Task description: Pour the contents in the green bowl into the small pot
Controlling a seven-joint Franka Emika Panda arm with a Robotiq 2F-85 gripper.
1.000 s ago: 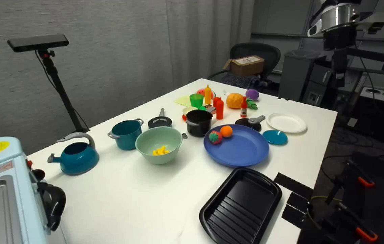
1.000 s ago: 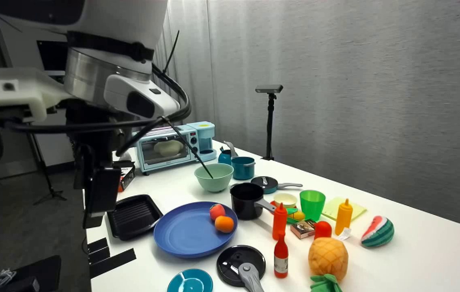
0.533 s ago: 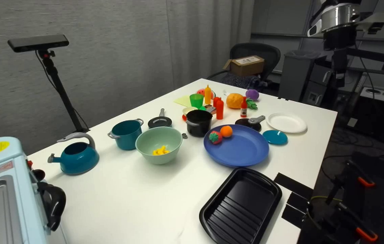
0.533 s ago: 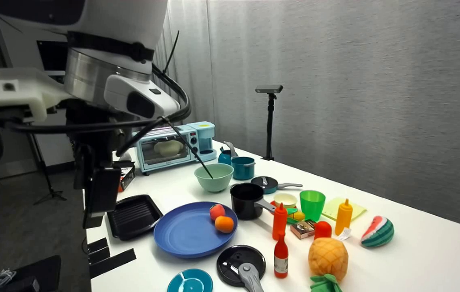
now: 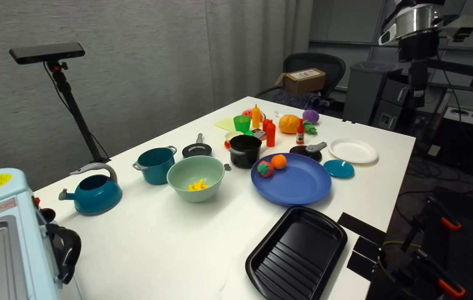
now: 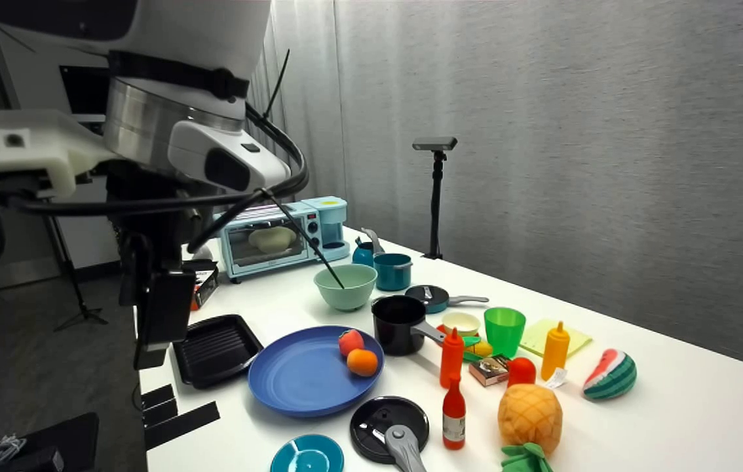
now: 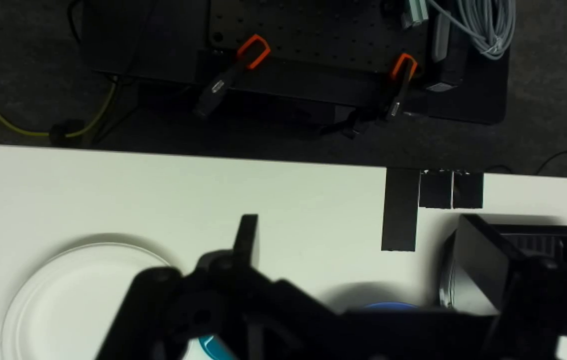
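Observation:
The green bowl (image 5: 186, 193) stands upright on the table, and it also shows in an exterior view (image 6: 335, 297). Yellow pieces (image 5: 198, 185) lie in its bottom. Two pots stand near it: a teal pot with grey handles (image 5: 158, 174), also seen in an exterior view (image 6: 392, 275), and a black pot (image 5: 244, 160), also seen in an exterior view (image 6: 392, 331). I cannot tell which is the small pot. My gripper (image 7: 366, 242) is open and empty, high over the table's edge, away from bowl and pots. It shows in both exterior views (image 5: 418, 89) (image 6: 160, 321). The wrist view shows neither bowl nor pots.
A blue plate (image 5: 299, 187) with toy fruit and a black grill tray (image 5: 299, 250) lie nearer the arm. A teal kettle (image 5: 96, 196) and a toaster oven (image 6: 266, 246) are beyond the bowl. Bottles, lids, a small pan (image 5: 197, 150) and a white plate (image 5: 353, 151) surround the pots.

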